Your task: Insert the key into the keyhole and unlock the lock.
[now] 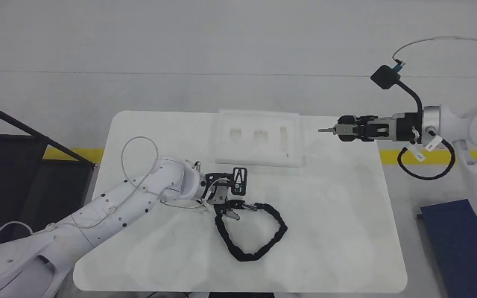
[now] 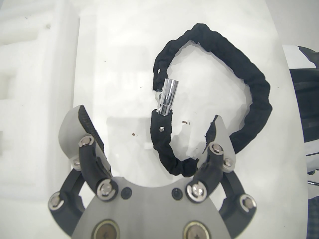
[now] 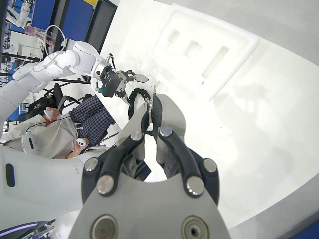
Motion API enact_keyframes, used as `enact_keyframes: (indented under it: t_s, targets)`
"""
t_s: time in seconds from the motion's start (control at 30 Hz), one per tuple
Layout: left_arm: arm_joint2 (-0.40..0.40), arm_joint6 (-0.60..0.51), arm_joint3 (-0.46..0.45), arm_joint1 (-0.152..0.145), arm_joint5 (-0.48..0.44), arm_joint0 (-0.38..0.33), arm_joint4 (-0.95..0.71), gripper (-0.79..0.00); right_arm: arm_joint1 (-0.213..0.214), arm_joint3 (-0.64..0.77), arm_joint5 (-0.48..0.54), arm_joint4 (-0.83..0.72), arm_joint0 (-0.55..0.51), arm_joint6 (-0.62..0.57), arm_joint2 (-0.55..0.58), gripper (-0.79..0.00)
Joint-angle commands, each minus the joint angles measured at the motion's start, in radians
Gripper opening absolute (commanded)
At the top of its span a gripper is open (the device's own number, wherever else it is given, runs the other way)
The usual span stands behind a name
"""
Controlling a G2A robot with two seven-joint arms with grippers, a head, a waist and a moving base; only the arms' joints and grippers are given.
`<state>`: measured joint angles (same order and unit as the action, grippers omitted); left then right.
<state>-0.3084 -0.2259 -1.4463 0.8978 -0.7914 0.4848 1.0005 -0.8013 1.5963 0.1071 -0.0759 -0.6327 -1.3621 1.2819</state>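
Note:
A black fabric-covered chain lock (image 1: 257, 232) lies in a loop on the white table (image 1: 343, 223). Its chrome lock cylinder (image 2: 169, 96) joins the two chain ends. My left gripper (image 1: 237, 195) hovers low over that end of the loop. It is open, with one chain end and the cylinder between its fingers (image 2: 86, 121), untouched. My right gripper (image 1: 339, 129) is held in the air above the table's far right part, shut on a small metal key (image 1: 326, 130). The key's blade (image 3: 154, 90) sticks out past the fingertips toward the left.
A white foam tray (image 1: 259, 138) with three recesses sits at the table's far edge, between the two arms. A black cable loop (image 1: 425, 160) hangs from the right arm beyond the table's right edge.

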Motion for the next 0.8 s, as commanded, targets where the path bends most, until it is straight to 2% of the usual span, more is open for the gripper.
enact_keyframes:
  t_s: [0.0,0.13,0.33,0.73,0.77]
  targets:
    - [0.0,0.0,0.0,0.0,0.0,0.0,0.0,0.0,0.0,0.0,0.0,0.0,0.0,0.0,0.0,-0.785]
    - [-0.002,0.003,-0.002,0.0,0.01,0.006,0.003,0.0,0.0,0.0,0.0,0.0,0.0,0.0,0.0,-0.785]
    - [-0.02,0.042,-0.01,-0.005,0.037,0.063,0.077,0.0,0.0,0.0,0.0,0.0,0.0,0.0,0.0,-0.785]
    - [-0.05,0.186,0.003,0.009,0.08,0.137,0.236,0.0,0.0,0.0,0.0,0.0,0.0,0.0,0.0,-0.785]
    - [-0.05,0.193,0.008,0.012,0.079,0.142,0.242,-0.142,0.0,0.0,0.0,0.0,0.0,0.0,0.0,-0.785]
